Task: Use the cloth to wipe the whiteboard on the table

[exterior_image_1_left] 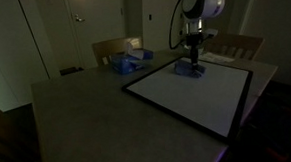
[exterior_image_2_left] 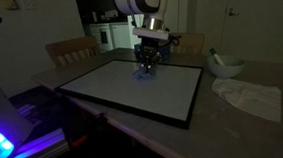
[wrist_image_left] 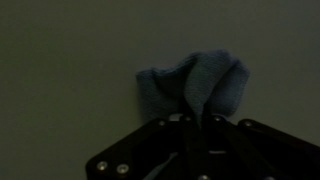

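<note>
The cloth [wrist_image_left: 195, 85] is showing plain blue. The whiteboard [exterior_image_1_left: 201, 96] is showing a white face inside a thin black frame. The gripper [wrist_image_left: 195, 120] is looking black and the arm [exterior_image_2_left: 136, 1] white and black. The table [exterior_image_1_left: 77, 115] is reading grey-brown, and the crumpled rag [exterior_image_2_left: 251, 97] off-white.

The whiteboard [exterior_image_1_left: 201, 98] is laid flat on the table [exterior_image_1_left: 77, 115], in the right half of the frame in an exterior view, with bare tabletop to its left and in front. The cloth [exterior_image_1_left: 189, 71] is set on the whiteboard's far part, directly under the gripper [exterior_image_1_left: 192, 58]. A blue box [exterior_image_1_left: 127, 60] is placed left of the whiteboard by the table's far edge, a chair [exterior_image_1_left: 112, 48] behind it. In an exterior view, a bowl [exterior_image_2_left: 228, 67] and a crumpled rag [exterior_image_2_left: 251, 96] are placed right of the whiteboard, the bowl behind the rag.
</note>
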You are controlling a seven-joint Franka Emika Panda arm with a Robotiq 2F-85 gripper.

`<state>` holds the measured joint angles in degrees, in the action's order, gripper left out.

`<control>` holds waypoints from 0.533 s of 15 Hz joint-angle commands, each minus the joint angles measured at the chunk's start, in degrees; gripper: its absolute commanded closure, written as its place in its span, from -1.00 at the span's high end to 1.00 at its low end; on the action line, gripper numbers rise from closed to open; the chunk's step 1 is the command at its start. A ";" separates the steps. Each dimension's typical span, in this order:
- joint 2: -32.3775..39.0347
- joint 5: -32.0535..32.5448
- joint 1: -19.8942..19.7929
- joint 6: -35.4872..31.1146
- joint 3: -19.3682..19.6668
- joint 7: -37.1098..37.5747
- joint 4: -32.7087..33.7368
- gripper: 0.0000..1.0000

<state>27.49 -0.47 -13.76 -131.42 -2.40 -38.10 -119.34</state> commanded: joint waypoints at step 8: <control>-1.85 -0.11 0.45 -0.32 0.72 0.22 -6.64 -0.96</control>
<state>27.62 -0.50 -13.74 -131.41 -2.36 -38.09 -121.60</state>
